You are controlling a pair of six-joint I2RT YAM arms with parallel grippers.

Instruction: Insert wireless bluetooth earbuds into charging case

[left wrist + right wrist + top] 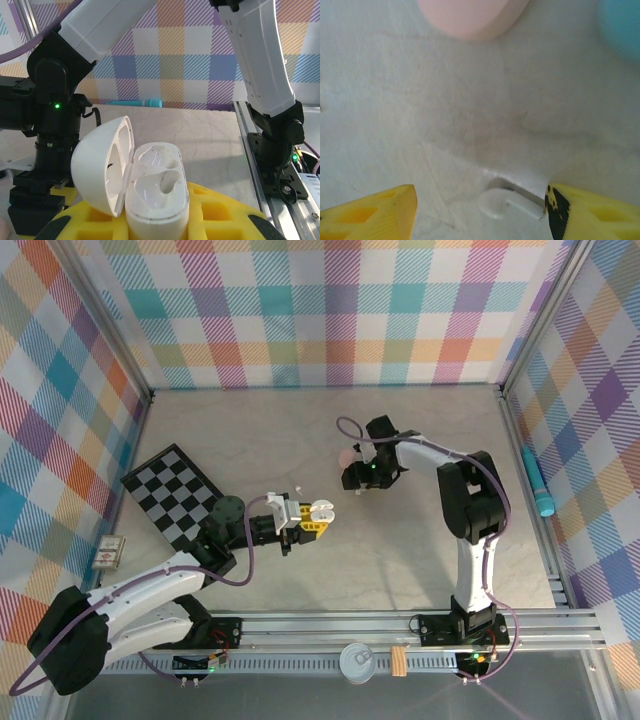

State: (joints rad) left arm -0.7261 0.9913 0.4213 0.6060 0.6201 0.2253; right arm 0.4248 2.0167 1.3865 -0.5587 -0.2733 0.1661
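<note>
From above, the left fingers (303, 508) were closed on the open white charging case (320, 511) mid-worktop (430, 420). The right fingers (358, 482) pointed down just beside a pink case (347, 454).

At the left wrist, the charging case sat clamped between the yellow fingers, its lid (100, 165) swung left and both wells empty.

At the right wrist, the right fingers stood well apart, gripping nothing. A white earbud (495, 204) lay on the worktop between them, its stem reaching the right-hand fingertip, with the pink case beyond.
</note>
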